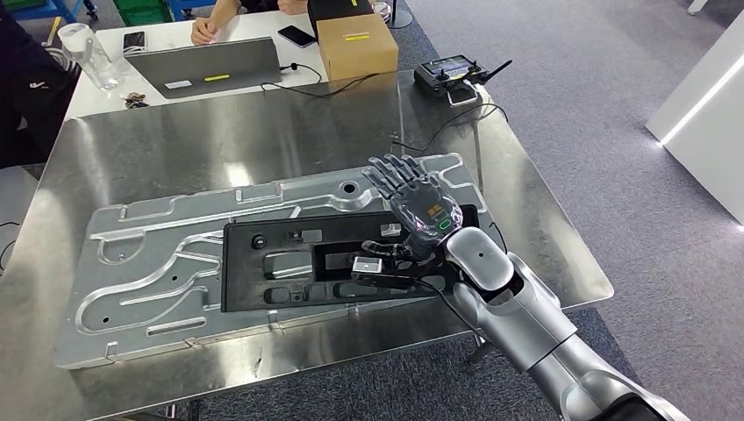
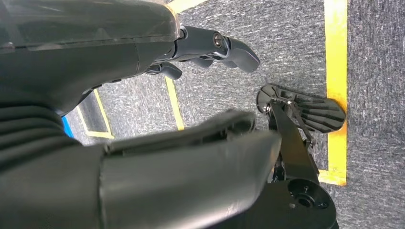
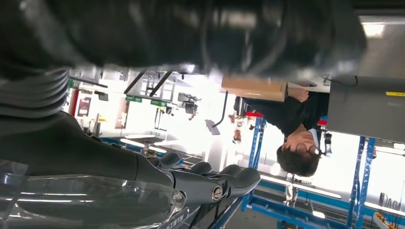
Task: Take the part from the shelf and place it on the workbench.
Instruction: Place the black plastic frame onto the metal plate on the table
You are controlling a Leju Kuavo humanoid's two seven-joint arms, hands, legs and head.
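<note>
Landmark for all positions: the black part (image 1: pixel 338 267).

Right arm (image 1: pixel 535 329): enters from the near right corner of the workbench (image 1: pixel 219 140) and reaches to the right end of the black part.

Right hand (image 1: pixel 419 213): back facing up, above the right end of the black part. Fingers (image 1: pixel 392 171) extended and spread, pointing away from the robot past the part's far edge. Thumb (image 1: pixel 379 266) lies low over the part's right portion; whether it touches the part cannot be told. Nothing is held.

Black part: a flat, long, recessed panel lying flat on the silver plate (image 1: pixel 158 263), which itself lies on the workbench. The plate extends beyond the part on its left and far sides.

Left hand (image 2: pixel 191 138): seen in the left wrist view over grey carpet (image 2: pixel 291 43) with yellow floor tape (image 2: pixel 336 57). Fingers apart, nothing held.

Beyond the part, at the workbench's far right edge: a handheld controller (image 1: pixel 450 74) with a cable. Farther, on a white table (image 1: pixel 254 31): a cardboard box (image 1: pixel 356 46), a grey laptop (image 1: pixel 204 67), a phone (image 1: pixel 296 36), a clear jug (image 1: pixel 88 54). A person's hand (image 1: pixel 204 32) rests on that table.
</note>
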